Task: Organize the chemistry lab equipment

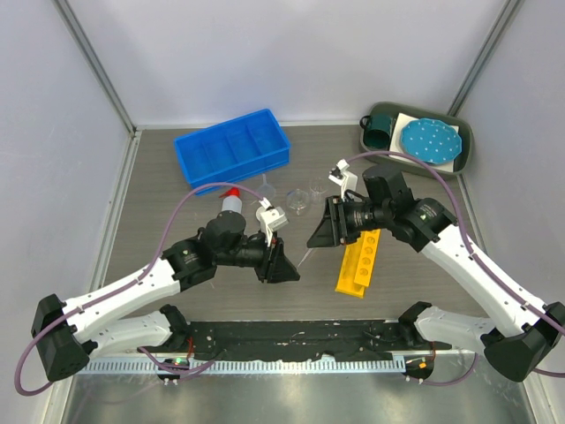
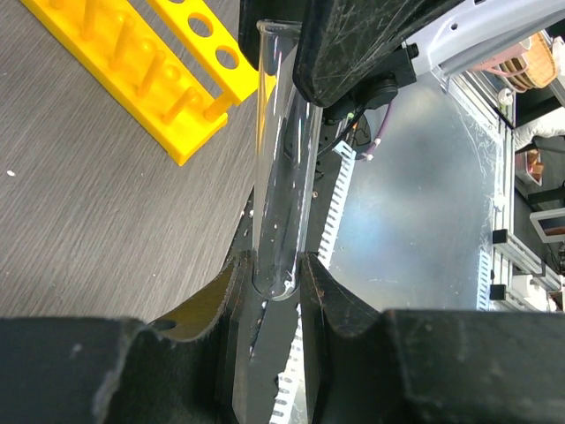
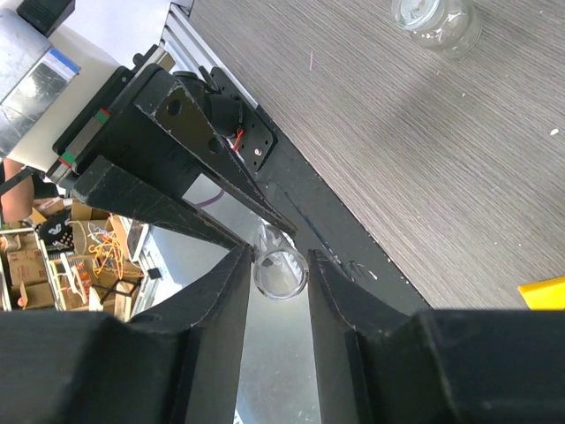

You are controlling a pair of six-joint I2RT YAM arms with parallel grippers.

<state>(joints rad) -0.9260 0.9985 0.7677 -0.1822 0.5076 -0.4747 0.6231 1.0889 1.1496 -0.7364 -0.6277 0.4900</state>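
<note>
Grey wood-grain table (image 1: 159, 221) with white walls round it fills the top view. Only this view shows the whole layout. One blue bin (image 1: 232, 146) sits at the back. One dark tray (image 1: 465, 146) in the far right corner holds one mug (image 1: 380, 131) and one dotted plate (image 1: 430, 140). One white bottle (image 1: 231, 205) with a red nozzle stands beside the left arm. Two beakers (image 1: 298, 199) and one funnel (image 1: 267, 185) stand just past it. One yellow rack (image 1: 357, 261) lies flat under the right arm.

Between the left gripper (image 1: 287, 265) and right gripper (image 1: 316, 234), which face each other tip to tip, the tube (image 1: 305, 256) is only a thin pale line.

From the left wrist, the tube (image 2: 278, 159) reads plainly as one clear glass cylinder, slightly tilted, held off the table. Its rounded bottom is pinched in the left gripper (image 2: 272, 265), both fingers (image 2: 221, 300) snug against the glass. Its open rim reaches up beside the right gripper's black body. The rack (image 2: 150, 71), with round holes in two tiers, lies behind it.

Through the right wrist camera, the tube (image 3: 281, 272) shows end-on as a clear ring. The right gripper (image 3: 281, 265) is closing on it, fingers (image 3: 225, 300) on either side. One clear glass vessel (image 3: 437, 22) stands on the table beyond.
</note>
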